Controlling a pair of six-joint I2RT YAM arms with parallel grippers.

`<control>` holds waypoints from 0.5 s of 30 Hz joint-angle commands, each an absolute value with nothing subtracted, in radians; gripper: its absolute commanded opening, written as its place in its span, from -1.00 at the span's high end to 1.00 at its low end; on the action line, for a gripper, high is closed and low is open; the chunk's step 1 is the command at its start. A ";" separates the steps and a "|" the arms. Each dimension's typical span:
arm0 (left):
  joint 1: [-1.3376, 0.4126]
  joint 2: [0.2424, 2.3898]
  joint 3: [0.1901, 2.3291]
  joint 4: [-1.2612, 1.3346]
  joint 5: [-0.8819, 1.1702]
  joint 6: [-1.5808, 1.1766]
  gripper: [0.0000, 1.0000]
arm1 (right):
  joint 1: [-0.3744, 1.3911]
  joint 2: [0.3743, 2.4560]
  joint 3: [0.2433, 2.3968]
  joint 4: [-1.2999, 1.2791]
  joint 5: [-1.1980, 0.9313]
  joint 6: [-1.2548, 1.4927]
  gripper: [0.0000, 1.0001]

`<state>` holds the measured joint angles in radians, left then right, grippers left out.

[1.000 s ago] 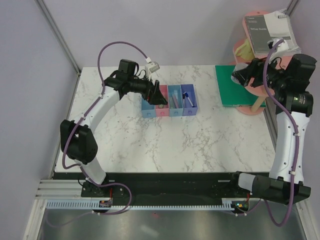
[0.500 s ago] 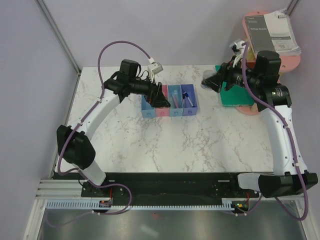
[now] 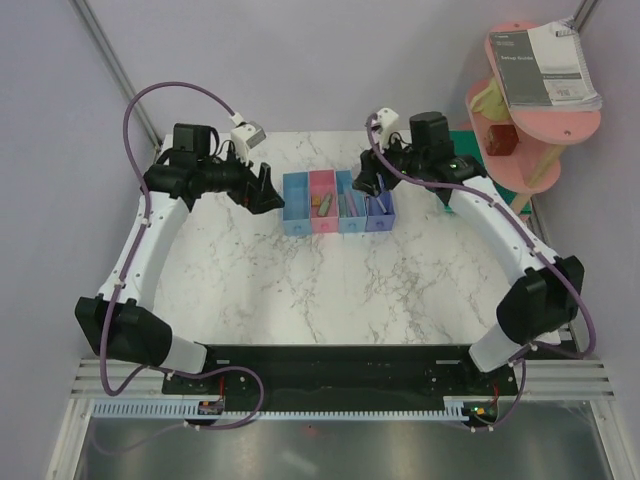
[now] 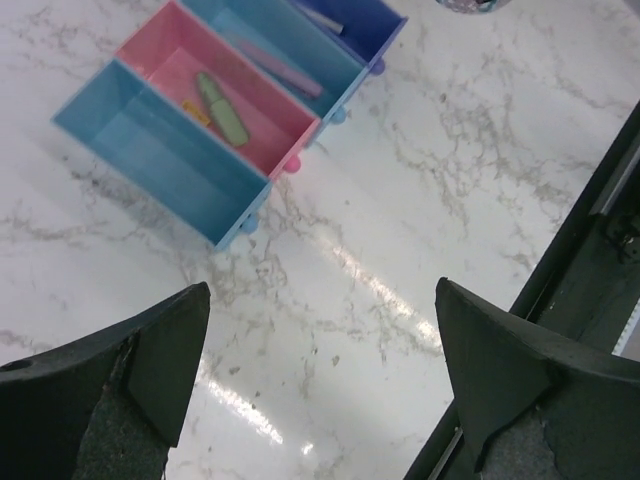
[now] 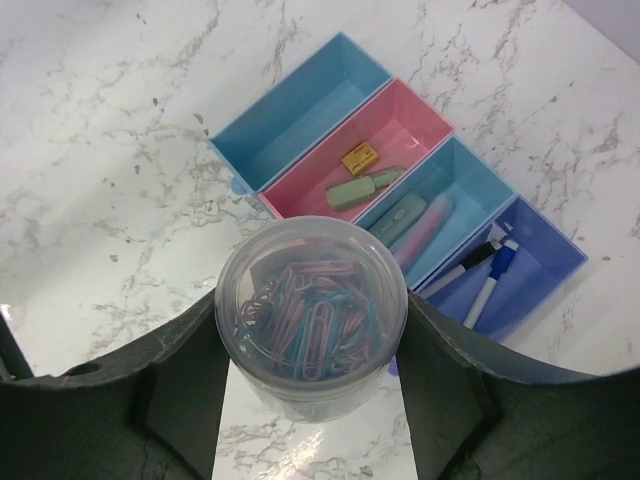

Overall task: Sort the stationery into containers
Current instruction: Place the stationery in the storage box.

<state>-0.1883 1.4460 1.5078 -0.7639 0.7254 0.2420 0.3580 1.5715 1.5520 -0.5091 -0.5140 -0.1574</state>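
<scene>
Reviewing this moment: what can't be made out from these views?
Top view: clip jar in the right hand, mostly hidden under its wrist.
Left wrist view: dark blue bin cut off by the top edge; contents mostly unseen.
Top view: brown item on the pink shelf, too small to identify.

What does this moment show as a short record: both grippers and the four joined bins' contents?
left gripper: open, holding nothing
right gripper: shut on clear round plastic jar of coloured paper clips
end light blue plastic bin: empty
pink bin: green marker, tan block
second light blue bin: pink stick, green stick
dark blue bin: pens
</scene>
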 commanded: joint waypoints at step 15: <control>-0.114 1.359 1.537 -1.109 0.514 0.460 -0.99 | 0.620 2.129 1.907 -0.134 -0.281 -0.235 1.00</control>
<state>-0.1196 1.4017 1.4986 -1.0550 0.5686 0.4206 0.6189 2.0575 1.7756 -0.2993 -0.3637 -0.2359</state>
